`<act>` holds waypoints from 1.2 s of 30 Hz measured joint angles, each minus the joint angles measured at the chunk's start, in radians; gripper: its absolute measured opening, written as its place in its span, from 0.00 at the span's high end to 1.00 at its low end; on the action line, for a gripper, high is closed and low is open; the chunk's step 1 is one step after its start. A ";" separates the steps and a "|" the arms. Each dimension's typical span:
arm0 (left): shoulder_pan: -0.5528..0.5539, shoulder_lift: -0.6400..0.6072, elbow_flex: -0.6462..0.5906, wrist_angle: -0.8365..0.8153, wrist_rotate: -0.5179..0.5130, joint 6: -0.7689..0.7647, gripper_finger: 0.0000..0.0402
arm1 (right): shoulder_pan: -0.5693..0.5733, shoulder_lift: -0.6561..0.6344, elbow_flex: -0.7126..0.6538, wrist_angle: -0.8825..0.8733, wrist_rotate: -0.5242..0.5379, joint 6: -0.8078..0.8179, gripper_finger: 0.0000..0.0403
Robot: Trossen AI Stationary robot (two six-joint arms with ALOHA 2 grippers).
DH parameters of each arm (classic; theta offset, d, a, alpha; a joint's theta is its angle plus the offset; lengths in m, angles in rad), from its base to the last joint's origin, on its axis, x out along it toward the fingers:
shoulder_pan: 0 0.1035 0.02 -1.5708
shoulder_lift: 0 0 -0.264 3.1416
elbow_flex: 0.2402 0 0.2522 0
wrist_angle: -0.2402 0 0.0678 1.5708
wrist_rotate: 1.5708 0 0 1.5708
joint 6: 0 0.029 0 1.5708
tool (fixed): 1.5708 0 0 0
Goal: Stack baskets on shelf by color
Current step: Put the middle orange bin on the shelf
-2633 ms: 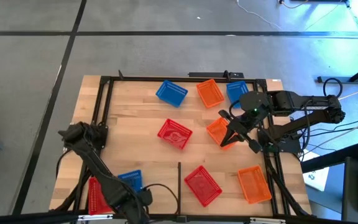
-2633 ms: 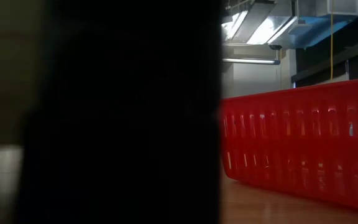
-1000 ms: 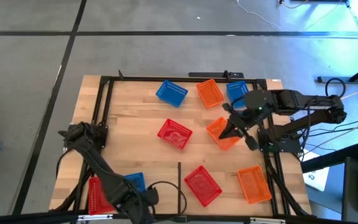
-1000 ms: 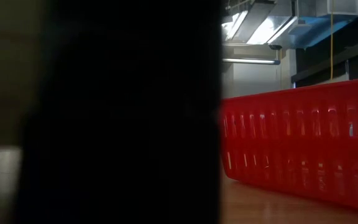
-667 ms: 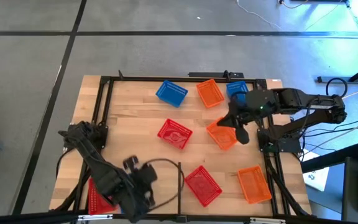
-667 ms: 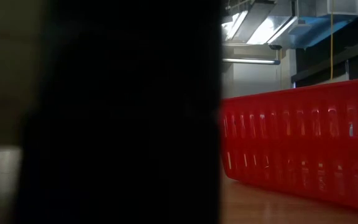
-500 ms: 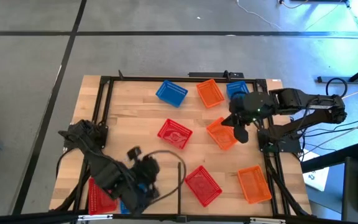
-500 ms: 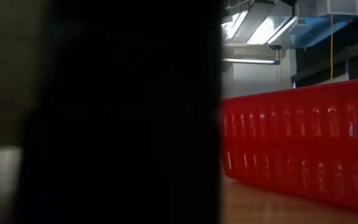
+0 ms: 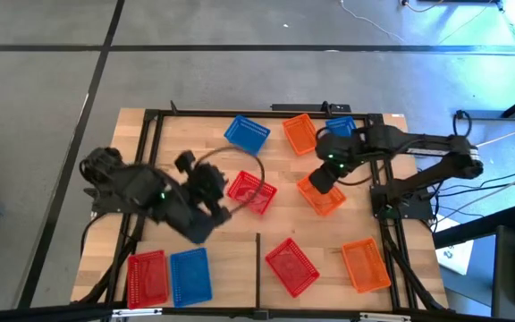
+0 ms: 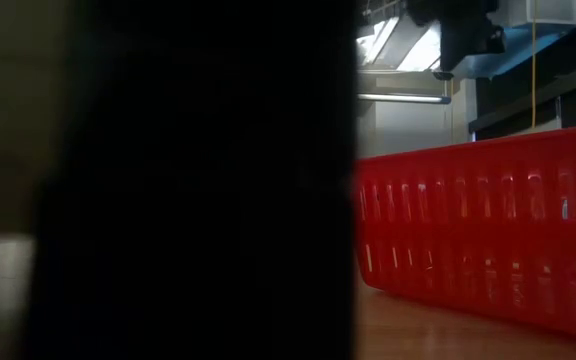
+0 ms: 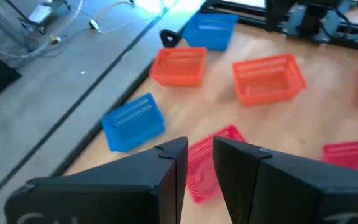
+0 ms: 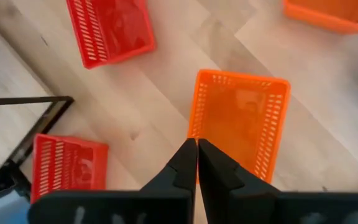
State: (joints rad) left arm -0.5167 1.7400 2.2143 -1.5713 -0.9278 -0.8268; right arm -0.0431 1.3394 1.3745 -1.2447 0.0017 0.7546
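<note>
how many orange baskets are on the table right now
3 orange plastic lattice baskets: one at the far edge, one right of centre beside the right gripper, one at the near right corner. None appears hidden.

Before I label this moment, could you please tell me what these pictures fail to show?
- Low view: a dark mass fills the left; only one red basket shows.
- High view: left pincer tips blurred.
- Right wrist view: right pincer covers the orange basket's near rim.
</note>
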 joint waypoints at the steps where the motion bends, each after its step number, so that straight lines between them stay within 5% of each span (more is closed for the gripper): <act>1: 0.016 -0.015 0.000 0.000 0.000 0.024 0.83 | 0.000 0.014 0.000 -0.001 0.000 0.000 0.97; 6: 0.084 -0.100 0.000 0.000 -0.001 0.059 0.83 | -0.001 0.078 0.000 -0.032 -0.029 -0.030 0.98; 20: 0.109 -0.186 0.000 0.000 0.004 0.096 0.83 | -0.003 0.296 0.000 -0.058 -0.049 -0.084 0.70; 29: 0.104 -0.185 -0.001 0.000 0.014 0.131 0.83 | -0.011 0.411 0.000 0.048 -0.140 -0.131 0.69; 36: 0.104 -0.185 -0.001 0.000 0.014 0.130 0.83 | -0.011 0.471 0.000 -0.029 -0.163 -0.081 0.69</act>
State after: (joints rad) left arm -0.4126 1.5547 2.2135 -1.5711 -0.9142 -0.6968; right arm -0.0543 1.8100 1.3743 -1.2735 -0.1609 0.6738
